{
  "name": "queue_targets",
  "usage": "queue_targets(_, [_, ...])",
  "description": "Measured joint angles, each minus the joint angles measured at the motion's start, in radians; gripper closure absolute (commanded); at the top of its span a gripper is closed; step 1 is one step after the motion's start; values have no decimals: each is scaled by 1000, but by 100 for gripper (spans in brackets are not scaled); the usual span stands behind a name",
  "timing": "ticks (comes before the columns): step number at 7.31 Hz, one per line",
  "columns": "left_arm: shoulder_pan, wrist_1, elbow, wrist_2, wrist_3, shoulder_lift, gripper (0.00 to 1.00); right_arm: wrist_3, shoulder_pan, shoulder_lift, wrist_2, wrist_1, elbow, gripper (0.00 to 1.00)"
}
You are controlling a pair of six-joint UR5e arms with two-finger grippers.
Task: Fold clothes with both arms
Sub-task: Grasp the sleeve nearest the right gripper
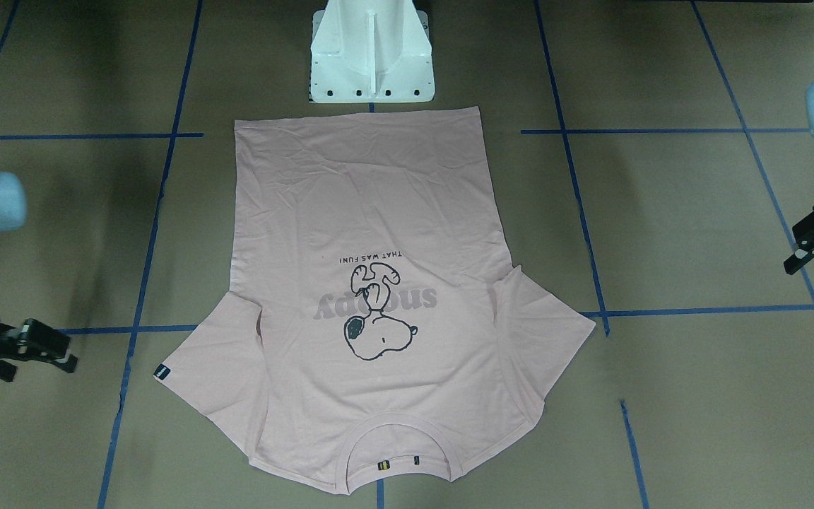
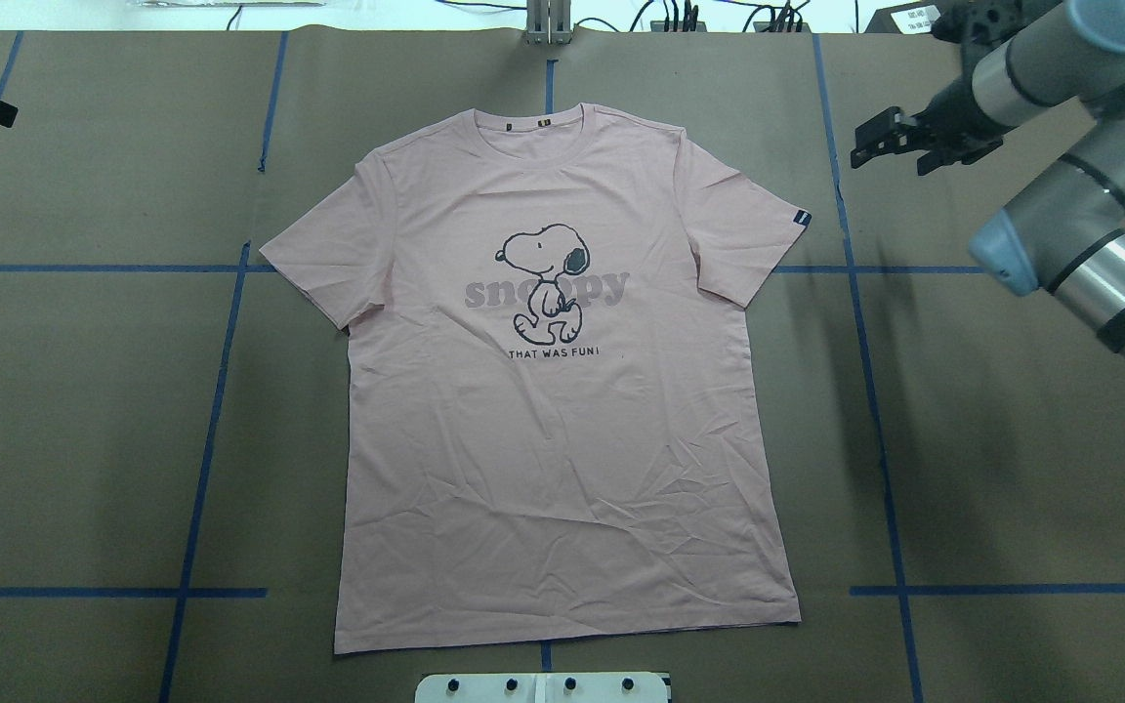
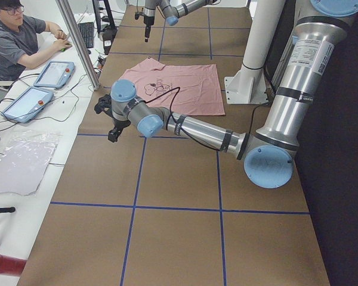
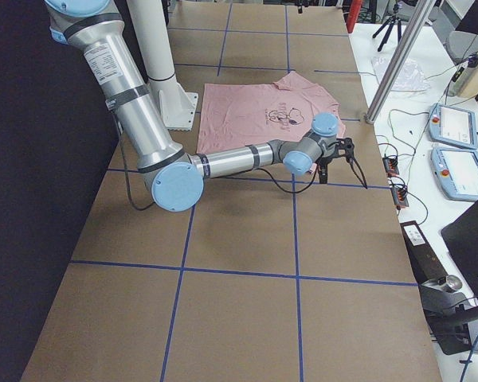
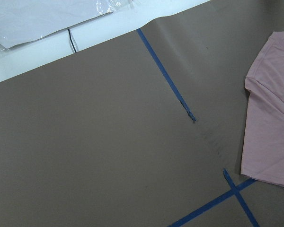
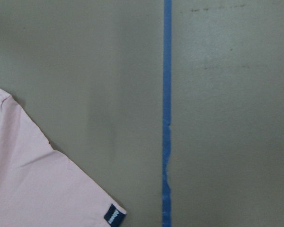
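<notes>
T-shirt (image 2: 562,439) lies flat: lower your left end effector (image 1: 810,247) and right end effector (image 2: 875,142), empty, fully open, onto it symmetrically.

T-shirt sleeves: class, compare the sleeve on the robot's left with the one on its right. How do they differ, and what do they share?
The right sleeve carries a small black tag at its hem; the left sleeve has none. The right hand hangs close beside the right sleeve, while the left hand sits farther from the left sleeve. Both are pale pink, short, spread flat, and touched by neither hand.
</notes>
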Motion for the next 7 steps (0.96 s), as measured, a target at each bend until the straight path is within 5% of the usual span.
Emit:
queue_targets(3, [18, -4, 8, 18, -20, -6, 0, 44, -121, 36, -170, -2, -16, 0])
queue_targets(7, [17, -29, 9, 20, -22, 3, 0, 39, -149, 81, -226, -6, -87, 4])
